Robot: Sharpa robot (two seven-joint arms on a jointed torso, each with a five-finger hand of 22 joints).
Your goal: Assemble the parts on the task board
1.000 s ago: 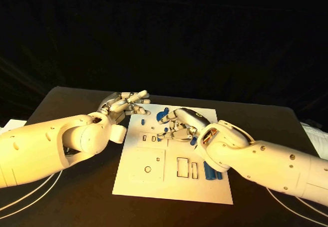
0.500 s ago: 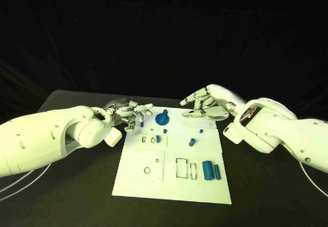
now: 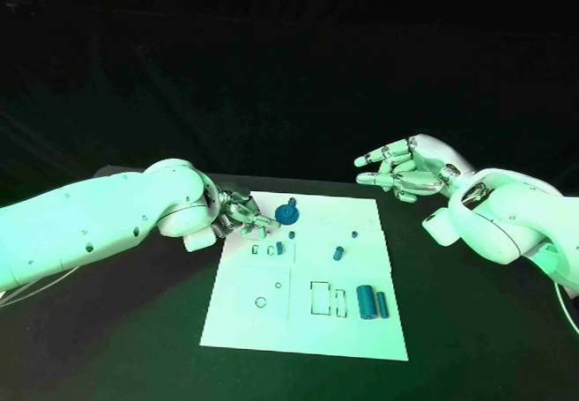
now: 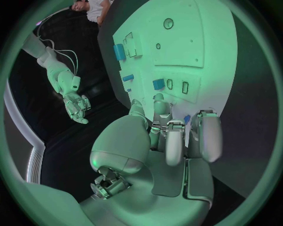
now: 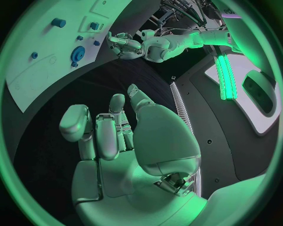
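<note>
The white task board [image 3: 247, 318] lies in the middle of the black table. On it are a round blue part [image 3: 286, 212], small blue parts [image 3: 339, 252] and two blue cylinders [image 3: 365, 302]. My left hand [image 3: 239, 215] is at the board's far left corner, fingers curled in over its edge. In the left wrist view a speck of blue [image 4: 186, 119] shows between the left hand's fingers [image 4: 175, 141]; I cannot tell whether it is held. My right hand [image 3: 399, 171] hovers off the board's far right corner with spread fingers and an empty palm [image 5: 150, 136].
The right wrist view shows the board [image 5: 47, 70], the round part [image 5: 77, 52] and my left hand [image 5: 127, 44] beyond it. The left wrist view shows my right hand [image 4: 77, 106] against the black cloth beyond the table's edge.
My right hand has lifted off the board's middle and drawn back to the right, above the table. My left hand has come closer to the board's far left corner, fingers curling in.
</note>
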